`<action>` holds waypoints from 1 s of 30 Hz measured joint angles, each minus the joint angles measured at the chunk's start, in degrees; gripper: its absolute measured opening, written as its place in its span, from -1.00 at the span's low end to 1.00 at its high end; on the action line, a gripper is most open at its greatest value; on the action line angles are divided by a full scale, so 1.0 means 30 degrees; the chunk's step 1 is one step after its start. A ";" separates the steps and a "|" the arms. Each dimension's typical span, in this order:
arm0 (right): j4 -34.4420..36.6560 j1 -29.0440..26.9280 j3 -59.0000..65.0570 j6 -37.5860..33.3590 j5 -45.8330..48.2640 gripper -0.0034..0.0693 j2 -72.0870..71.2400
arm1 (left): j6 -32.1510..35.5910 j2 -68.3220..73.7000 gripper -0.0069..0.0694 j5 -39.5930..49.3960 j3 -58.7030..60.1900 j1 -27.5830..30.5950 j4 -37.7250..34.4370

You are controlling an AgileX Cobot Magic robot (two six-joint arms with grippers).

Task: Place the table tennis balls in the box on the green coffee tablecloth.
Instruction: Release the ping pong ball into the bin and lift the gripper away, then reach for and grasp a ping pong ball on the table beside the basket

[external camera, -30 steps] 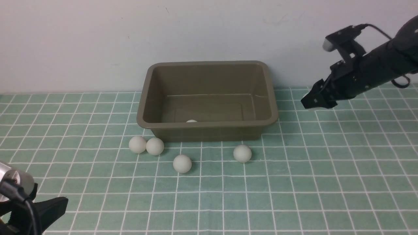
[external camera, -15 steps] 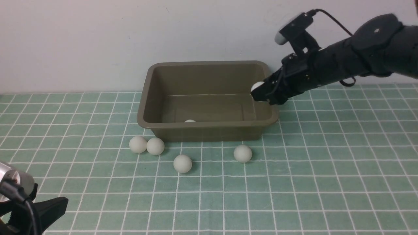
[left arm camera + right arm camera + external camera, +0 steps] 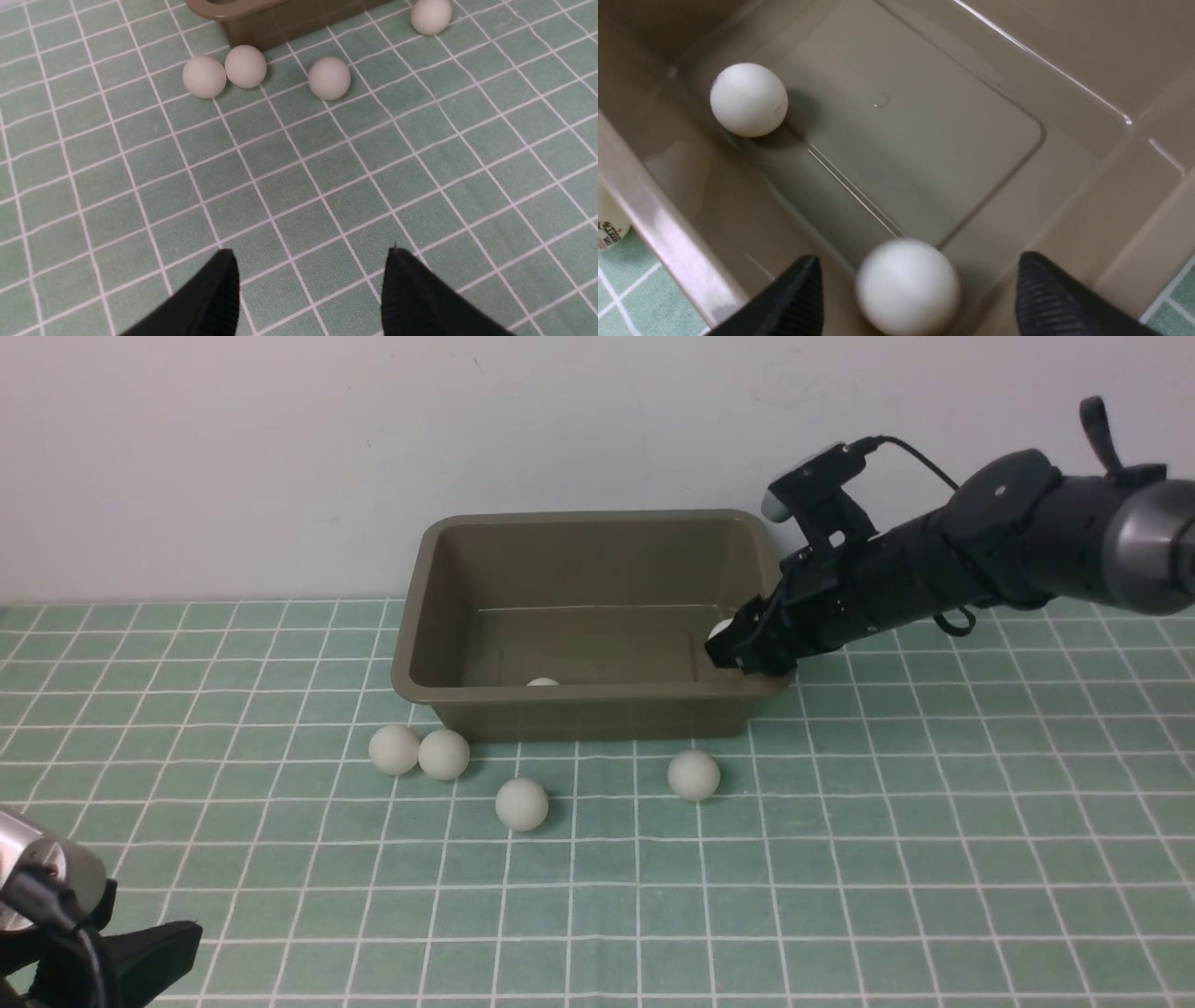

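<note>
Cloth: your green checked cloth covers the whole surface in view, and everything below sits on it.
Left gripper: your left gripper hangs high at the near left corner over bare cloth. Its jaws stand apart with nothing between them.
Pair of balls: the leftmost ball and the second ball touch each other on the cloth, just off the box's near left corner.
Third ball: the third ball lies alone on the cloth in front of the box, nearer to you than the pair.
Ball inside: the ball in the box rests on the floor by the near wall. From the front you see only its top over the rim.
Box: the olive-brown box stands open at the back of the cloth, close to the wall.
Fourth ball: the fourth ball lies on the cloth just in front of the box, toward its right end.
Right gripper: your right gripper reaches in over the box's right end, with its jaws spread wide.
Ball at the gripper: the blurred ball sits between the two fingers with a gap on each side, touching neither, above the box's floor.
</note>
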 joint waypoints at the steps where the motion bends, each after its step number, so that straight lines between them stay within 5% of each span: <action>1: -0.0062 0.0000 0.0000 0.0000 -0.0038 0.50 -0.0108 | 0.0000 0.0000 0.16 0.0000 0.0000 0.0000 0.0000; 12: -0.1994 0.0000 0.0043 0.0548 -0.0321 0.52 -0.4118 | -0.0017 0.0000 0.16 -0.0094 0.0000 0.0000 0.0000; 26: -0.6364 0.0000 0.0043 0.8618 0.6041 0.40 -0.9879 | -0.0017 0.0000 0.16 -0.0699 0.0000 0.0000 0.0000; 30: -0.7080 0.0000 0.0043 0.9329 0.7724 0.40 -1.0658 | -0.0017 0.0019 0.16 -0.1286 0.0000 0.0000 0.0000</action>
